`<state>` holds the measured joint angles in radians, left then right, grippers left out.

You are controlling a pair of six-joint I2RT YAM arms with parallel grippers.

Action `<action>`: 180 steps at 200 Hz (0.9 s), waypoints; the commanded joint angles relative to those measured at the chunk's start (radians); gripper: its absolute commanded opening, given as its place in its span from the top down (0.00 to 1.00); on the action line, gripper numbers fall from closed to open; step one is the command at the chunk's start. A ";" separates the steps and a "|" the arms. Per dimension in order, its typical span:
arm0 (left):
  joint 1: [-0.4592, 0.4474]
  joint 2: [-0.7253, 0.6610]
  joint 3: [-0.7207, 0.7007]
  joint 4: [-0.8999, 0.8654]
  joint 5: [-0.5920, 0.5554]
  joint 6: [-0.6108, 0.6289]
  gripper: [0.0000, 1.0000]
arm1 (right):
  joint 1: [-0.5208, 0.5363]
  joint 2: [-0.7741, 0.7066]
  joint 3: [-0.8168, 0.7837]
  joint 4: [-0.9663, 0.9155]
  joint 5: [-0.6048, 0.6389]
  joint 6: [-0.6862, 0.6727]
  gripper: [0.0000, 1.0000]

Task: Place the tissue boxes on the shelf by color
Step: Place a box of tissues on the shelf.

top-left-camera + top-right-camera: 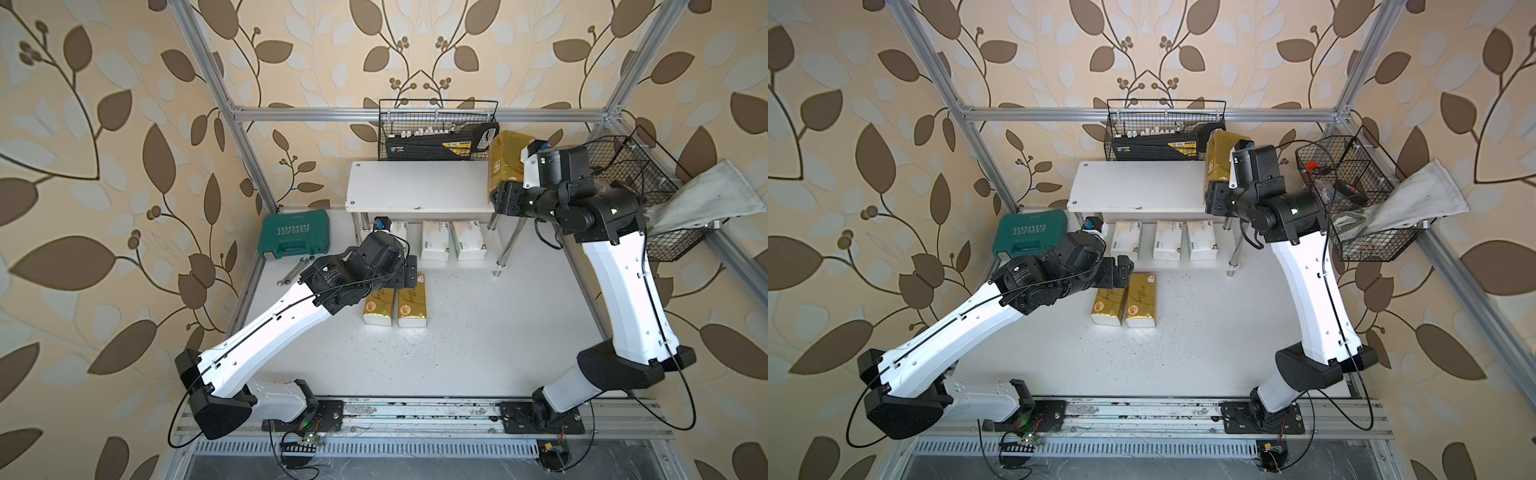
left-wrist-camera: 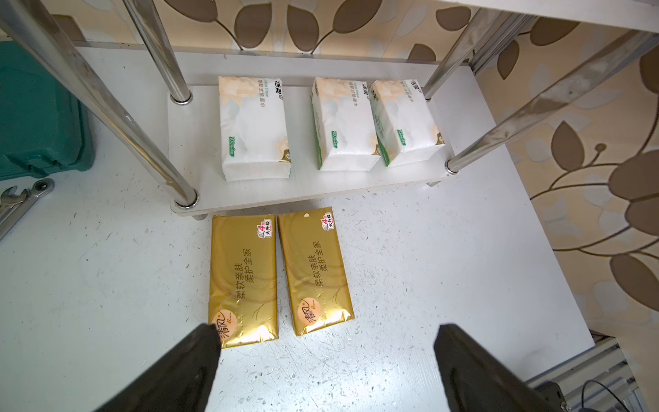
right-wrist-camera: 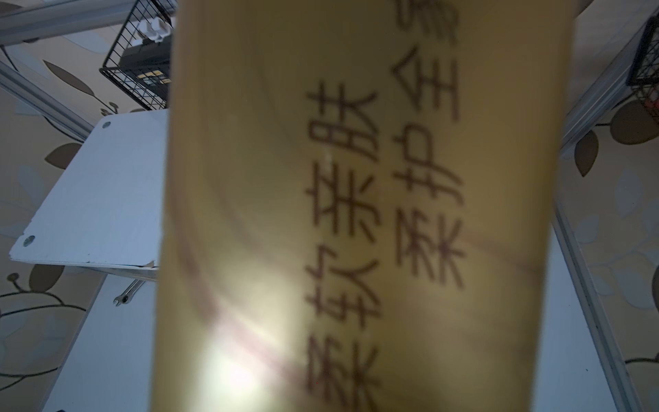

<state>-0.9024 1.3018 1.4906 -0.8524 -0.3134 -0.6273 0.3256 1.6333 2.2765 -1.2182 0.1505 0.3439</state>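
1. Right gripper (image 1: pixel 500 194) is clamped on the gold tissue pack (image 1: pixel 505 160), over the right end of the shelf (image 1: pixel 415 187).
2. The pack's long axis points toward the back wall.
3. Left gripper (image 2: pixel 328 333): its jaws stand apart.

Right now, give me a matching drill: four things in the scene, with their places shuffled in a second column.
Things
1. white tissue packs
2. two gold tissue packs lying side by side
3. third gold tissue pack
4. teal tool case

Places
A. in the right fingers, held up by the top board of the shelf
B. on the table next to the wrench
C. on the lower board
D. on the table just in front of the shelf

Pairs: 1-C, 2-D, 3-A, 4-B
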 commanded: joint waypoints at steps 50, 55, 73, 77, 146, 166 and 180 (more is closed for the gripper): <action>0.010 -0.028 0.020 0.001 0.013 0.018 0.01 | -0.037 0.111 0.093 -0.082 -0.070 -0.068 0.30; 0.010 -0.030 0.018 0.001 0.014 0.015 0.01 | -0.037 0.116 0.099 -0.083 -0.067 -0.072 0.30; 0.011 -0.034 0.011 0.006 0.020 0.012 0.01 | -0.037 0.143 0.123 -0.093 -0.058 -0.081 0.30; 0.010 -0.035 0.008 0.007 0.020 0.012 0.01 | -0.038 0.148 0.128 -0.095 -0.056 -0.082 0.30; 0.011 -0.056 -0.021 0.012 0.027 -0.015 0.01 | -0.036 0.244 0.188 -0.108 -0.027 -0.106 0.26; 0.010 -0.062 -0.030 0.012 0.028 -0.021 0.01 | -0.037 0.271 0.214 -0.111 -0.010 -0.115 0.25; 0.011 -0.068 -0.036 0.015 0.028 -0.025 0.01 | -0.037 0.288 0.233 -0.114 -0.005 -0.118 0.22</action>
<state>-0.9024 1.2678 1.4654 -0.8574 -0.3027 -0.6334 0.2897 1.8648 2.4767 -1.3281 0.1085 0.2459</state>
